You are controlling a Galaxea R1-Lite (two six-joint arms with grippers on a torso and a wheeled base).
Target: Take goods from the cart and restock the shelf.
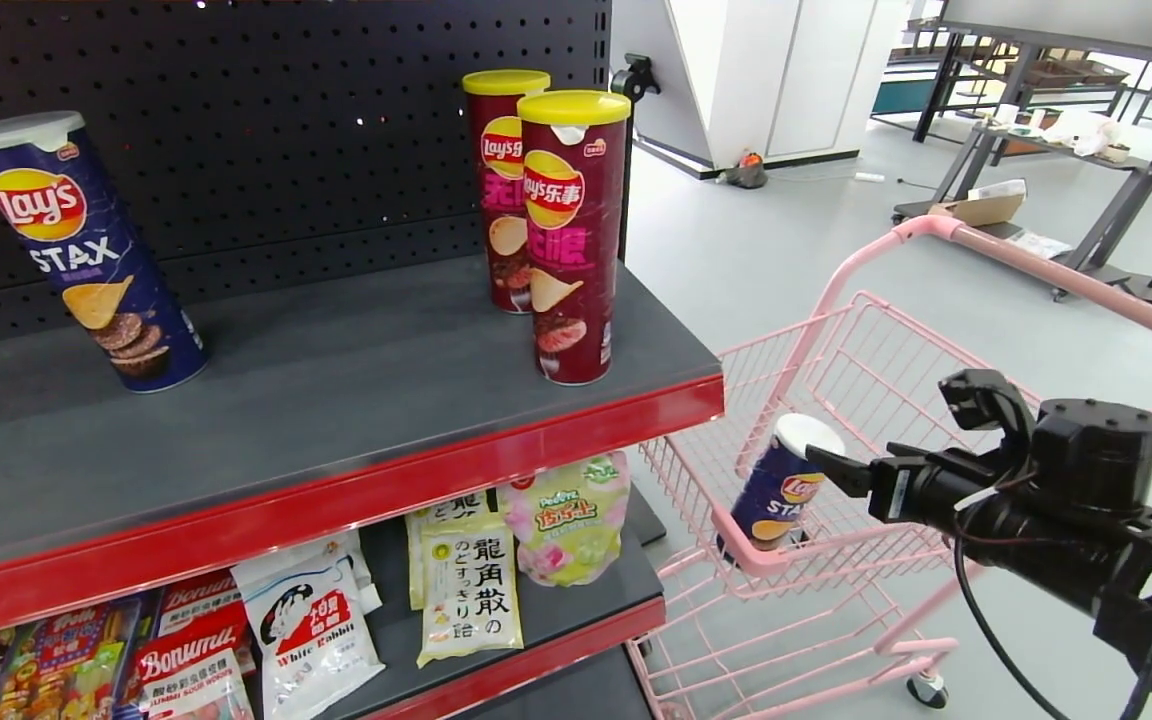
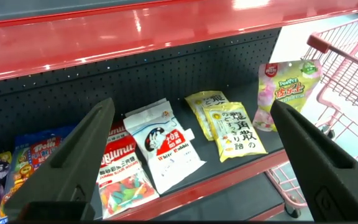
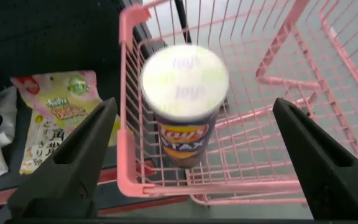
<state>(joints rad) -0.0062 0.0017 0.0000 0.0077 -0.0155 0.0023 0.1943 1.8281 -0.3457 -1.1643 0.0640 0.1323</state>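
My right end effector (image 3: 194,106) wide, empty. Blue chip can (image 1: 781,490) upright in cart (image 1: 736,545), just left, slightly below fingertips. Right arm nearer.

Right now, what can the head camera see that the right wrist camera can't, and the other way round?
Head view alone: two dark-red crisp tubes with yellow lids and a blue crisp tube with a white lid, on the grey top shelf. Right wrist view alone: nothing extra, just a slanting look at the can and its lid. Both: another blue white-lidded tube in the pink wire cart, and a pale green-and-pink sweets bag on the lower shelf.
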